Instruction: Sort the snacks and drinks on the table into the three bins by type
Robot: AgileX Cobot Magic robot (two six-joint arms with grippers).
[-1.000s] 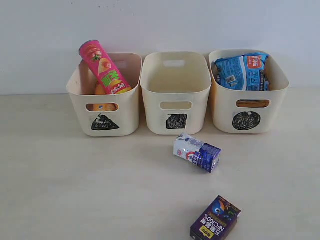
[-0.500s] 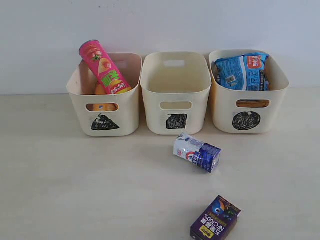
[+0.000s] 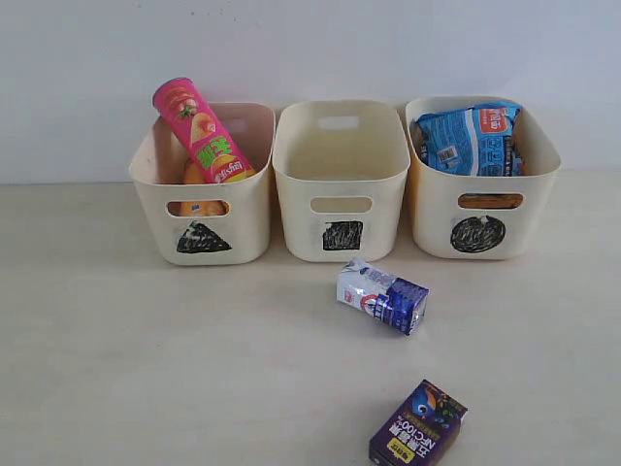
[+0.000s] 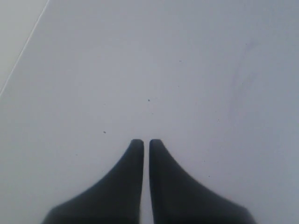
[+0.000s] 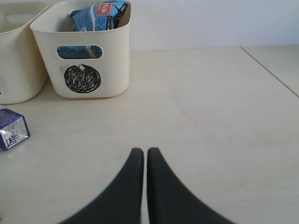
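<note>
Right gripper point(image 5: 145, 150) jaws together, empty. White-and-blue carton point(image 5: 11, 129) ahead of it, toward square bin point(image 5: 18, 60), lying flat. Left gripper point(image 4: 146, 141) together, faces only a blank pale surface. Right likely nearer.

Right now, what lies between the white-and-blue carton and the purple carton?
Nothing but bare table; the exterior view shows an open stretch between the white-and-blue carton and the purple carton.

We held our left gripper point(image 4: 145, 141) closed, its dark fingers point(image 4: 126, 186) side by side. Our right gripper point(image 5: 142, 150) was closed likewise, tips almost touching.
</note>
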